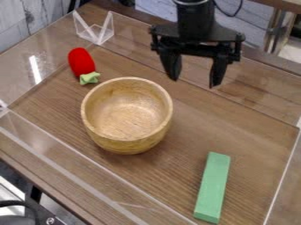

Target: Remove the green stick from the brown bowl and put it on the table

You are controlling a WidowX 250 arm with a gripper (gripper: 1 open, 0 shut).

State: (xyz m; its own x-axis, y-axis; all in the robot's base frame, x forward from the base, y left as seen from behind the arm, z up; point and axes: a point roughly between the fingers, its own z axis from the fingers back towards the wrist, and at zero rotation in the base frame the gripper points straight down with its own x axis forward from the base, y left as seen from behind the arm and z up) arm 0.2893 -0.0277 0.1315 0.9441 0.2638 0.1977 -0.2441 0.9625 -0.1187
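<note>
The green stick [213, 186] lies flat on the table [253, 123] at the front right, well clear of the brown bowl [126, 113]. The bowl stands upright near the middle with nothing inside it. My gripper [195, 68] hangs above the table behind and to the right of the bowl, pointing down. Its two black fingers [172, 63] stand wide open and hold nothing.
A red strawberry toy [80, 63] with a green stem lies left of and behind the bowl. A clear plastic stand [93, 27] sits at the back left. Clear plastic walls [47, 132] edge the tabletop.
</note>
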